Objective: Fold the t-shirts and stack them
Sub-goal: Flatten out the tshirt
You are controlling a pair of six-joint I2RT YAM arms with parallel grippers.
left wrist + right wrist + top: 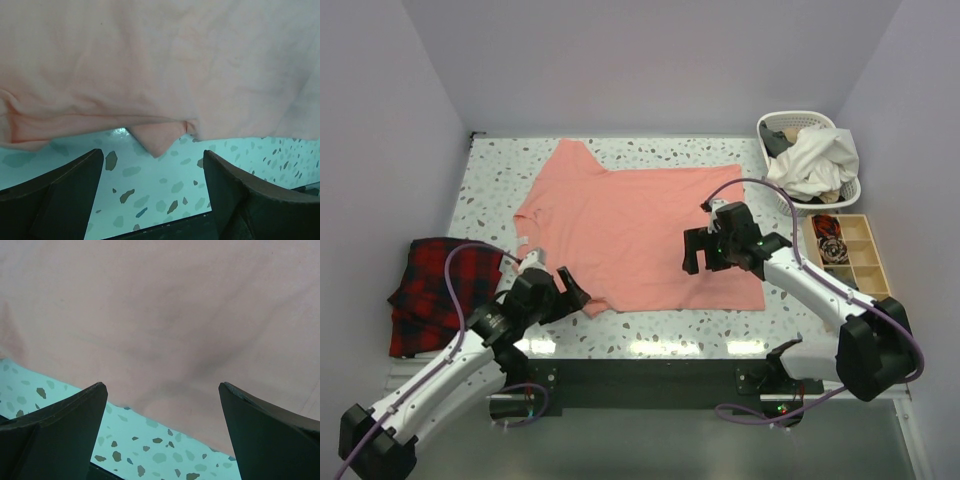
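T-shirt of thin salmon-pink cotton (640, 225), short-sleeved and plain, spread flat and open across the middle of the white speckled table (485, 165). Nothing on it is folded yet, apart from a small turned-over point of cloth at its near edge, seen in the left wrist view.

Your left gripper (576, 292) sits low at the shirt's near-left corner. Its jaws are apart, and that point of cloth lies between the two dark fingers (60, 195), not gripped. Your right gripper (705, 258) hovers over the near-right part of the shirt, jaws also apart and holding nothing. Its wrist view shows the shirt's near edge just ahead of the fingertips, with bare table between them.

At the table's left edge lies a crumpled red-and-black plaid cloth (430, 290), just beside the shirt. At the far right stands a white plastic laundry basket (800, 114) holding pale garments. Nearer to you on that side is a wooden tray with compartments (875, 270).

By my reading, you are at the start of the first fold, with only the left gripper at the near edge to take hold. The next move calls for the left gripper to drop onto that edge and close on the cloth. Thin cotton may slip or bunch.
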